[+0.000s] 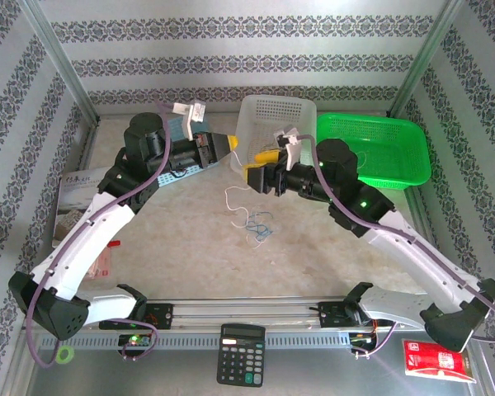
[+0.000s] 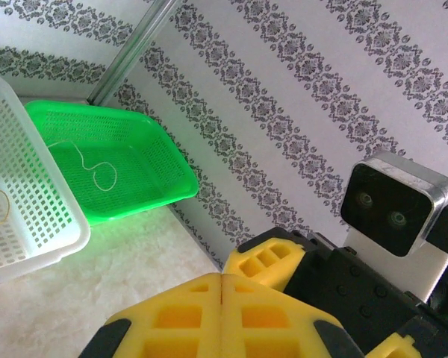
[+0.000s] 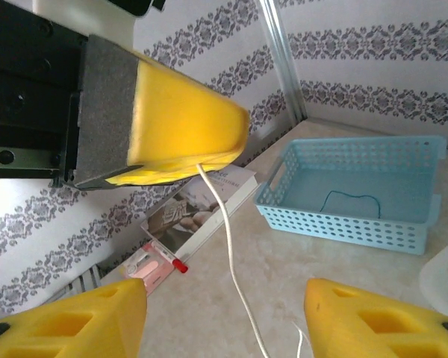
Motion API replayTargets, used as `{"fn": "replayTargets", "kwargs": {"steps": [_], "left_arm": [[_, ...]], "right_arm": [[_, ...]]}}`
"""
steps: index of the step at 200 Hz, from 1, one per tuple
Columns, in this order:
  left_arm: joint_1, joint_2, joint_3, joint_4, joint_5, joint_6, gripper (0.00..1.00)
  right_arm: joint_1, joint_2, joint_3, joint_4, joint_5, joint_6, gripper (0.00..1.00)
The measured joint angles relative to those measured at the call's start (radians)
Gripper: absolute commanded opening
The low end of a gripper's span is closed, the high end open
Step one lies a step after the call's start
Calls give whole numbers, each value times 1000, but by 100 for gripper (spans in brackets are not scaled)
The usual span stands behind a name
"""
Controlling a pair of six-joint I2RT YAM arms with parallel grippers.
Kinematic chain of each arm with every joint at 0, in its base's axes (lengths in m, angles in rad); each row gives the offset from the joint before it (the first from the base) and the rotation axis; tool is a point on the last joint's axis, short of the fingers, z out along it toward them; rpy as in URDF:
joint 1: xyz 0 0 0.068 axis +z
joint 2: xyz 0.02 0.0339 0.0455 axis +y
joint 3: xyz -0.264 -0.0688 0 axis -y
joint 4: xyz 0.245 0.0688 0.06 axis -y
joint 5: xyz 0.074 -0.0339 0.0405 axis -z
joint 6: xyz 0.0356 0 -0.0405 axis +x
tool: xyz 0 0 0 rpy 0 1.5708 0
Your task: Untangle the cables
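left fingers pressed together, pinching whitish cable, contact point hidden beneath them, right fingers spread, remaining cables on tabletop, strands indistinct

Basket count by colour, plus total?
White perforated plastic basket: 1
Green perforated plastic basket: 1
Light blue perforated plastic basket: 1
Total: 3

The arms are white and black, with purple cables and yellow gripper fingers.
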Motion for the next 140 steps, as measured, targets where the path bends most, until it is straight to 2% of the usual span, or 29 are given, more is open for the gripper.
{"fn": "replayTargets", "kwargs": {"steps": [43, 52, 67, 87, 102, 123, 140], "left_arm": [[-1, 0, 0, 0, 21, 0, 0], [-2, 0, 0, 0, 22, 0, 0], [-3, 1, 0, 0, 24, 0, 0], [-3, 1, 0, 0, 29, -1, 0], [-3, 1, 0, 1, 30, -2, 0], [-3, 1, 0, 2, 29, -10, 20], [-3, -1, -10, 13, 26, -19, 46]], "right_arm": [[13, 68, 39, -19, -13, -21, 55], [13, 82, 47, -20, -13, -24, 48], [14, 101, 56, -20, -14, -35, 30], [18, 114, 59, -23, -16, -36, 1], [18, 115, 60, -24, -20, -23, 0], [17, 113, 61, -23, -19, -27, 0], [12, 103, 61, -24, -16, -25, 0]]}}
